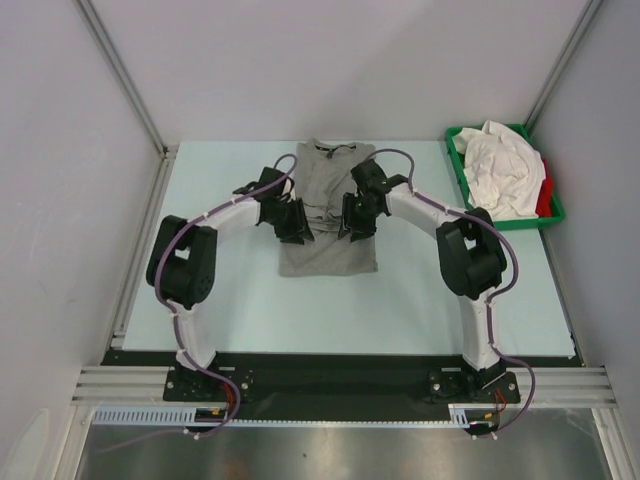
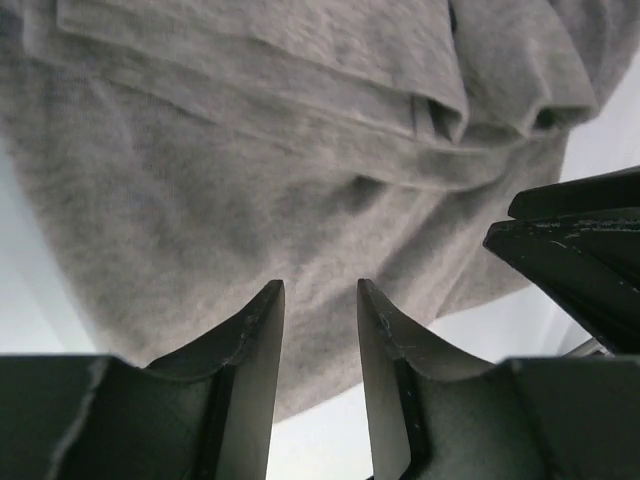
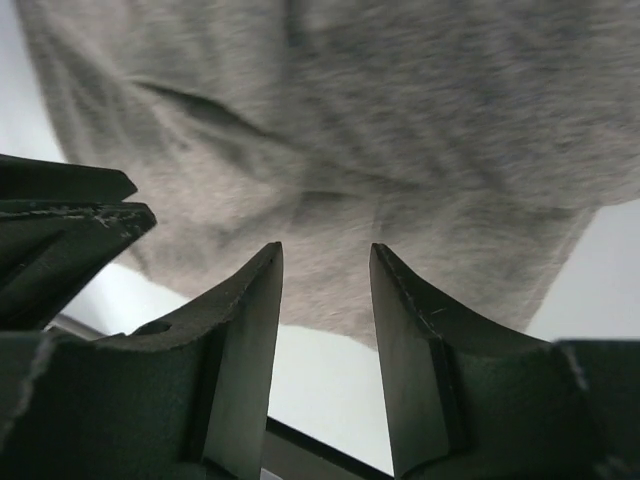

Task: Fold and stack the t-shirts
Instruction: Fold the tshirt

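A pale, blue-tinted worktop (image 1: 250, 310) is occupying the centre of the enclosure. A plain white left wall panel (image 1: 60, 180), a rear wall panel (image 1: 330, 60) and a right wall panel (image 1: 612, 200) are closing it in on three sides. Aluminium posts (image 1: 120, 75) are running along both rear corners, slanting outward in the overhead view. A grey metal rail (image 1: 140, 250) is bordering the worktop's left edge. A black strip (image 1: 340, 375) is running along the near edge, with a white slotted duct (image 1: 150, 413) just below its left end. A brushed metal sheet (image 1: 340, 450) is lying nearest the camera and reflecting light dully. Illumination is falling evenly; shadows are showing soft edges.
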